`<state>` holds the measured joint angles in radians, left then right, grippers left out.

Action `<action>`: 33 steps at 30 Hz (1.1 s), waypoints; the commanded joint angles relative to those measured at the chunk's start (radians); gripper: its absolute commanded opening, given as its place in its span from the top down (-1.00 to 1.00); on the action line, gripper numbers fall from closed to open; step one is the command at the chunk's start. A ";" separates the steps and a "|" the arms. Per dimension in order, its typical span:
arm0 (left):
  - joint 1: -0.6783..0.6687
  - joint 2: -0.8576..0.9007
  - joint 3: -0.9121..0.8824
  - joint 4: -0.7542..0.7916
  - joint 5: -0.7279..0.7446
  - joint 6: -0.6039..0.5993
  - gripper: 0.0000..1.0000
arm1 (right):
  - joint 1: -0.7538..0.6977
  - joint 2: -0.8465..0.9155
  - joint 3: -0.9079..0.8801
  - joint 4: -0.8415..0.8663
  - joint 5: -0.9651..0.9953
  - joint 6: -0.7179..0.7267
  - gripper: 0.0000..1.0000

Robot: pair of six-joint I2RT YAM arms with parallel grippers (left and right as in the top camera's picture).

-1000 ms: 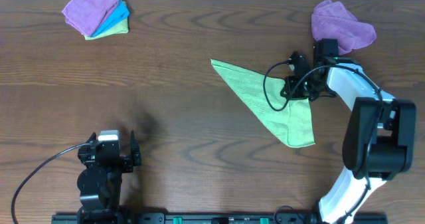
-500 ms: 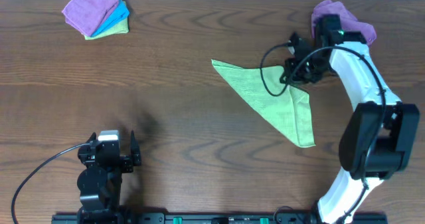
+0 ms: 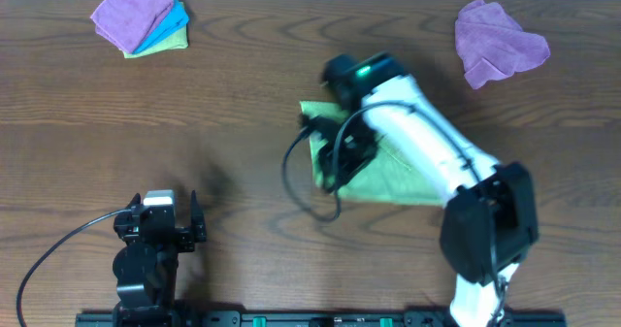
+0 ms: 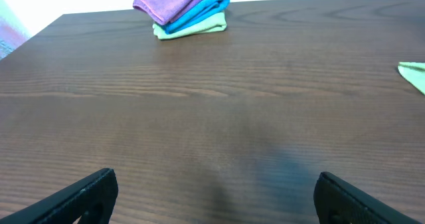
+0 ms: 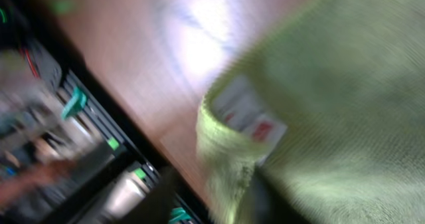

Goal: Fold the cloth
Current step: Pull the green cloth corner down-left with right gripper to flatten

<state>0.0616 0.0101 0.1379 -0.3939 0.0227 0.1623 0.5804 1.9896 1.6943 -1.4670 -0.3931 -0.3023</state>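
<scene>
The cloth (image 3: pixel 396 179) lies in the middle of the bench (image 3: pixel 233 114), partly doubled over under the right arm. The right claw (image 3: pixel 333 164) appears to be letting go of its edge by the white tag (image 5: pixel 247 115), though that view is blurred. Being light, limp and grippy, the cloth is probably best pinched at its corners. The left claw (image 4: pixel 216 196) rests spread open, well apart from it.

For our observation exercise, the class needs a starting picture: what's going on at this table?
The right gripper is letting go of a corner of the lime-green cloth over the rest of it mid-table, its white tag showing. The left gripper sits open near the front edge of the table, touching nothing. The fold isn't finished.
</scene>
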 commanded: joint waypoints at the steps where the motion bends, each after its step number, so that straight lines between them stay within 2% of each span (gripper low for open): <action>1: -0.003 -0.006 -0.020 -0.007 0.003 0.018 -0.91 | 0.053 -0.003 0.020 0.001 0.159 -0.006 -0.93; 3: -0.003 -0.006 -0.020 -0.007 0.003 0.018 -0.91 | 0.068 -0.003 0.020 0.014 0.238 0.045 -0.99; 6: -0.003 -0.006 -0.020 -0.007 0.003 0.018 -0.91 | 0.045 -0.003 0.019 0.023 0.249 0.056 -0.98; 12: -0.003 -0.006 -0.020 -0.007 0.003 0.018 -0.91 | -0.075 -0.002 0.017 0.090 0.412 0.161 -0.96; 16: -0.003 -0.006 -0.020 -0.007 0.003 0.018 -0.91 | -0.185 -0.002 0.006 0.088 0.452 0.171 -0.68; 18: -0.003 -0.006 -0.020 -0.007 0.003 0.018 -0.91 | -0.229 -0.002 -0.009 0.071 0.515 0.193 -0.64; 19: -0.003 -0.006 -0.020 -0.007 0.003 0.018 -0.91 | -0.244 -0.002 -0.018 0.061 0.524 0.201 -0.54; 22: -0.003 -0.006 -0.020 -0.007 0.003 0.018 -0.91 | -0.235 -0.021 -0.055 0.066 0.570 0.201 -0.42; 27: -0.003 -0.006 -0.020 -0.007 0.003 0.018 -0.91 | -0.171 -0.182 -0.226 0.169 0.685 0.227 -0.55; 33: -0.003 -0.006 -0.020 -0.007 0.003 0.018 -0.91 | -0.220 -0.520 -0.534 0.397 0.693 0.196 -0.97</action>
<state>0.0616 0.0101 0.1379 -0.3939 0.0227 0.1623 0.3859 1.5330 1.2266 -1.0969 0.2642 -0.0982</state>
